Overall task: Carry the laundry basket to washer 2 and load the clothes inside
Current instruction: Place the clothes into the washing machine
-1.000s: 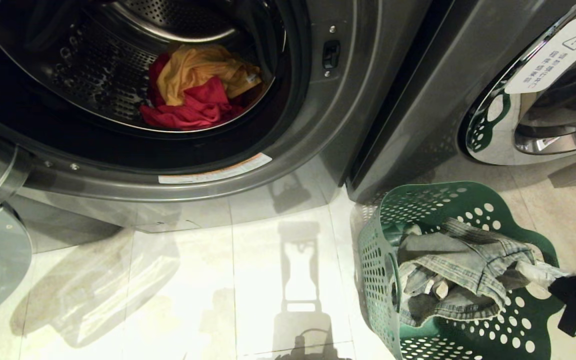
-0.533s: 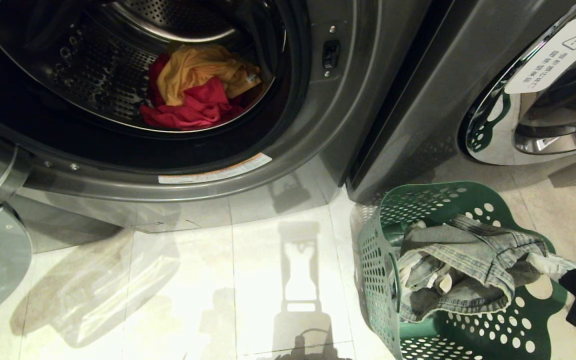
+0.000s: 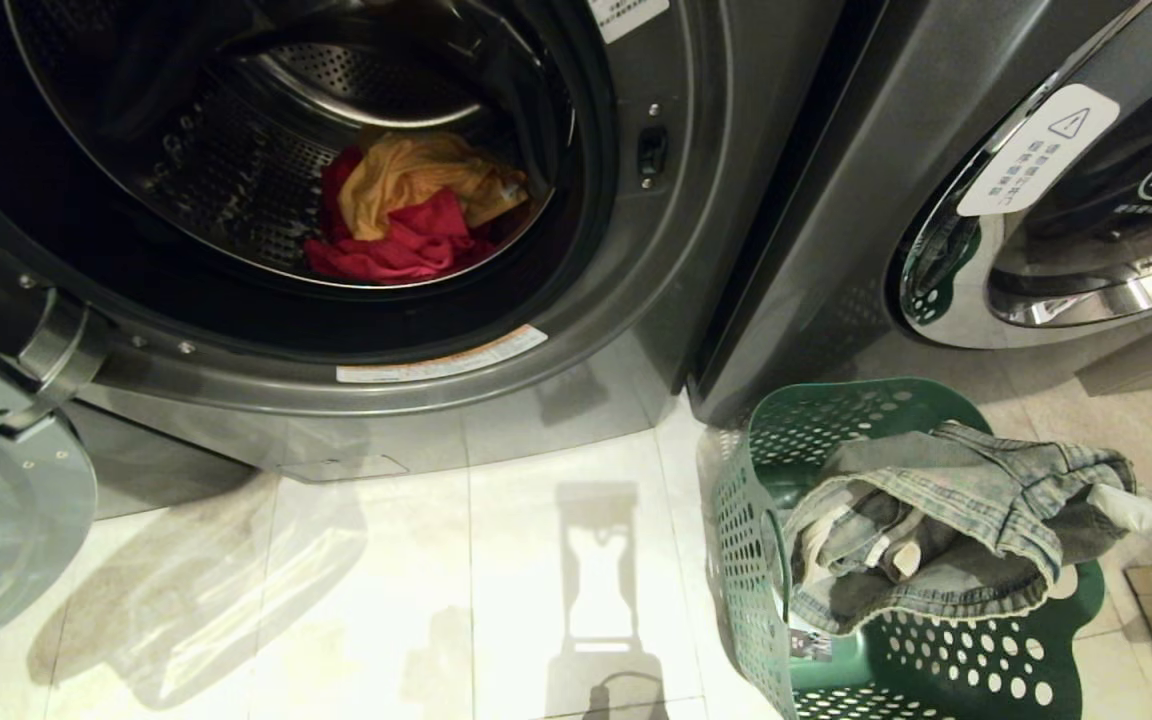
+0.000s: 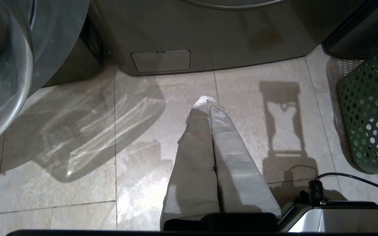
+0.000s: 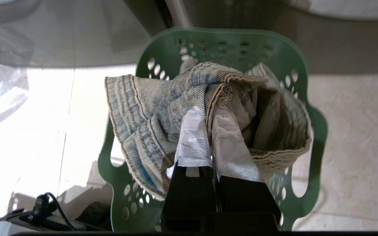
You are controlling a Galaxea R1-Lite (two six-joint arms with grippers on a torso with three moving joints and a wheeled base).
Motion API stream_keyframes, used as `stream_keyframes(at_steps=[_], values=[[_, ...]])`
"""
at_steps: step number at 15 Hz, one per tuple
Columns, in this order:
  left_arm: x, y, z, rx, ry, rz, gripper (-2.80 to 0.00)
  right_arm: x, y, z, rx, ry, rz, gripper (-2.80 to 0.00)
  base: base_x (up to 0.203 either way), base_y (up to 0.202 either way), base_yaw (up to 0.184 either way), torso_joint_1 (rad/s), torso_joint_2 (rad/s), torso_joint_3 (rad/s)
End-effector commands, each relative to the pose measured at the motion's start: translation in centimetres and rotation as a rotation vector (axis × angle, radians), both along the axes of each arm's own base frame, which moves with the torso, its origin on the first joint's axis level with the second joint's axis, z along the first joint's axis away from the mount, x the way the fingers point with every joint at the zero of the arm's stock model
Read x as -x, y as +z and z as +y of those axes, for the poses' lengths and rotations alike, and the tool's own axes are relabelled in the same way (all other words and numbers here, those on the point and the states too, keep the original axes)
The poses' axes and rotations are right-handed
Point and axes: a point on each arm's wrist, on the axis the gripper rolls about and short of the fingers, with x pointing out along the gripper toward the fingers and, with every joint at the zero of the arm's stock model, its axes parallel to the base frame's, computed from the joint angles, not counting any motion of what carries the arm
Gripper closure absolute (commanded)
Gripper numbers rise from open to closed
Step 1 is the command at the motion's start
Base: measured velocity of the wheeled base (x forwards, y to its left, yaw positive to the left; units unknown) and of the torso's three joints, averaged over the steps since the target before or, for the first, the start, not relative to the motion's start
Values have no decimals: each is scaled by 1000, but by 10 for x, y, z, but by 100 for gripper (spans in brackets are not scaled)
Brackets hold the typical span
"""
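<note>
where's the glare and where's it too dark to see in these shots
Head view: the floor tiles glare white before the washer, whose drum is dark around the clothes. Left wrist view: hard shadows on the floor beside the left gripper. Right wrist view: floor blown out beside the basket; jeans evenly lit.

A white label [image 3: 1036,150] bearing a warning triangle is seen on the right-hand machine's door rim [image 3: 946,235], at ten o'clock; its print cannot be read. The remaining stickers are likewise illegible.
</note>
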Motion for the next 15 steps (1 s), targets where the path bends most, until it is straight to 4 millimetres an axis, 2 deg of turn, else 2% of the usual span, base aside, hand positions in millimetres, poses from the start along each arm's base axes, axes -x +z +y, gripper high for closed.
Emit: stream_keyframes(at_steps=[1,15], values=[[-1,-3,0,0,-1,9,0,3,6,0,3,3,-33,0,0,0,0,0,2,200],[-1,-3,0,0,-1,9,0,-5,12,-2,12,-46,-35,0,0,0,0,2,2,205]])
